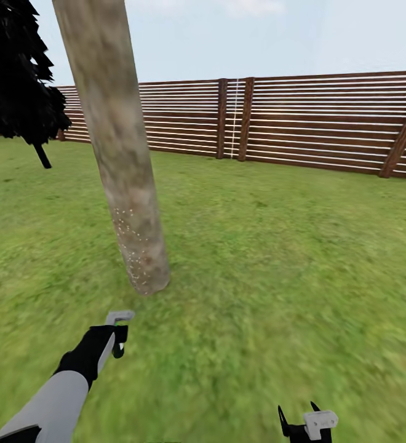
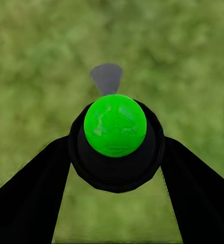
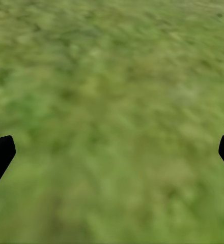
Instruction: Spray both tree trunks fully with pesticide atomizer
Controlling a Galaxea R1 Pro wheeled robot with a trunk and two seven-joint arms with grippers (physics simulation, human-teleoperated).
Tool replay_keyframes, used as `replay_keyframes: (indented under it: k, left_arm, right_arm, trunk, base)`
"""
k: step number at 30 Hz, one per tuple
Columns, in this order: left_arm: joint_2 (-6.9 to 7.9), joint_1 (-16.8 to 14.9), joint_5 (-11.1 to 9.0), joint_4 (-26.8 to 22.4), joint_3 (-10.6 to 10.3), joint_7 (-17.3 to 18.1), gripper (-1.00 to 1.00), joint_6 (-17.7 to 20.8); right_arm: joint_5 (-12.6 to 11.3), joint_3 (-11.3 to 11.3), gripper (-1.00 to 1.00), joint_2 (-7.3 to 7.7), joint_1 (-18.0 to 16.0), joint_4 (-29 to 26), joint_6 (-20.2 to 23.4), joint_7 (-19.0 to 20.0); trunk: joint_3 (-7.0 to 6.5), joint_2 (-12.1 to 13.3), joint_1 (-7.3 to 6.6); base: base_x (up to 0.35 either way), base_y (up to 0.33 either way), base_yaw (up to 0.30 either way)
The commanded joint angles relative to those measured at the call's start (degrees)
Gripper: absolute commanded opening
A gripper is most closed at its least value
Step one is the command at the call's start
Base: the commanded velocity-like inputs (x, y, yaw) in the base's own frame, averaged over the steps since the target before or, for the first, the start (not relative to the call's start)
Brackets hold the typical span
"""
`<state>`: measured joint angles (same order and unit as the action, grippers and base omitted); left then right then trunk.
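While left gripper (image 2: 114,152) clamps green-capped black atomizer (image 2: 115,126), mottled beige trunk (image 1: 120,154) stands ahead, leaning; right gripper (image 3: 112,152) spread, empty.

No readable text, label, brand, number or sign appears on anything in these views.

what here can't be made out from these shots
- Tree trunk: head view, top edge cuts off its crown; far side hidden, so speck coverage there unknown.
- Atomizer: left wrist view, green-topped body hides what lies below; left gripper around it.
- Right gripper: fingertips cut by the edges.
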<state>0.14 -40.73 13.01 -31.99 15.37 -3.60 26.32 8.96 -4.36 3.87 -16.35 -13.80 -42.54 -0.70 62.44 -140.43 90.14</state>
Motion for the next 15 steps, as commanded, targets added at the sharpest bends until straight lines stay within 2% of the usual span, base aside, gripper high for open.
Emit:
replay_keyframes:
  k: [1, 4, 10, 15]
  left_arm:
    - [-0.02, -0.01, 0.08, -0.01, 0.01, 0.94, -1.00, 0.03]
    - [-0.03, 0.04, 0.17, -0.02, -0.05, 2.55, -1.00, -0.34]
    - [0.09, 0.13, 0.33, -0.01, 0.03, 2.03, -1.00, -0.63]
    - [-0.11, 0.13, 0.11, 0.12, 0.01, -0.86, -1.00, -2.46]
  right_arm:
    - [0.00, 0.00, 1.00, 0.00, 0.00, 0.00, 0.00, 0.00]
    - [0.00, 0.05, 1.00, 0.00, 0.00, 0.01, 0.00, 0.00]
    - [0.00, 0.06, 1.00, 0.00, 0.00, 0.01, 0.00, 0.00]
    - [0.00, 0.06, 1.00, 0.00, 0.01, 0.01, 0.00, 0.00]
  trunk:
    - [0.00, 0.00, 0.00]
    - [0.00, 0.00, 0.00]
    - [0.00, 0.00, 0.00]
    - [0.00, 0.00, 0.00]
  base:
    - [0.005, -0.243, 0.261]
    - [0.089, -0.259, 0.092]
    - [0.151, -0.260, 0.007]
    - [0.156, -0.260, 0.008]
